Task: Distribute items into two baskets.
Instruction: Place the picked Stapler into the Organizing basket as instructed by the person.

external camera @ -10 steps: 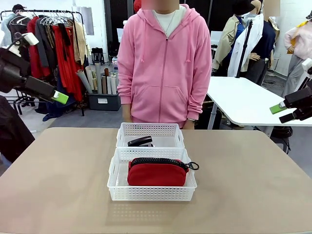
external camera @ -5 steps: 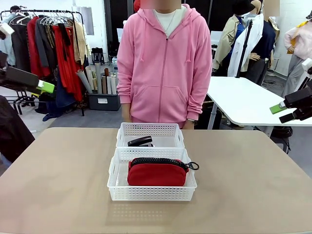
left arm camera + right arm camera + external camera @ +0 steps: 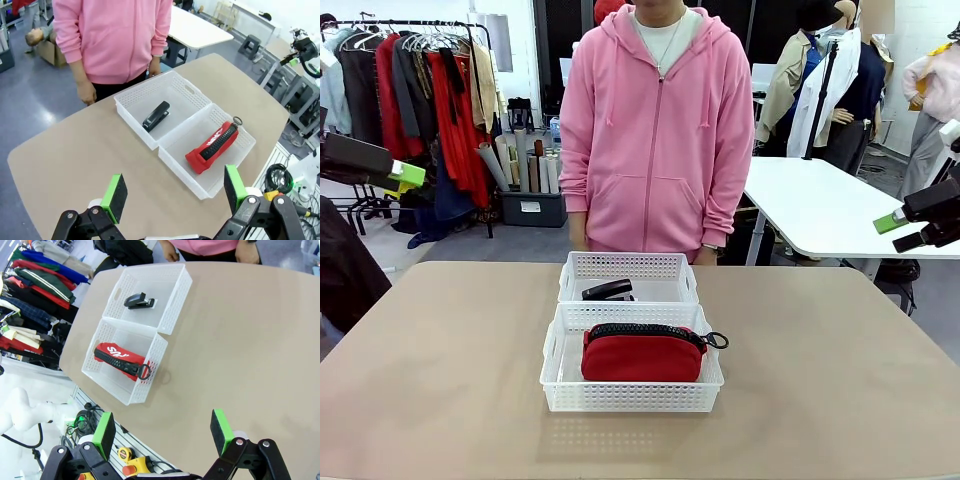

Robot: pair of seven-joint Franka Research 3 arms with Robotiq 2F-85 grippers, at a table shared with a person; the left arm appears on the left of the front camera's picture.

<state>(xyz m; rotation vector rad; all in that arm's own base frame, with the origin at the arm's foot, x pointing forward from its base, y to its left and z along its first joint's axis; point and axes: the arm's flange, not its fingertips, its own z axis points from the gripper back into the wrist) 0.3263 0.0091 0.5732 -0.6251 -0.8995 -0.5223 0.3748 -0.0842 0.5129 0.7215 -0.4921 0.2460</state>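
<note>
Sorting looks complete: the red pouch (image 3: 642, 357) lies in the near basket (image 3: 632, 396), the black stapler (image 3: 608, 291) in the far basket (image 3: 629, 266) touching it at 12 o'clock, mid-tabletop (image 3: 440, 380). The left gripper (image 3: 174, 192) and right gripper (image 3: 162, 432) hang high and wide at 9 and 3 o'clock, jaws apart, empty. Best practice now, probably: stay clear of the person's hand (image 3: 88, 92).

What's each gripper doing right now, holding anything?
Left gripper: open, empty, raised off the table.
Right gripper: open, empty, raised off the table.
</note>
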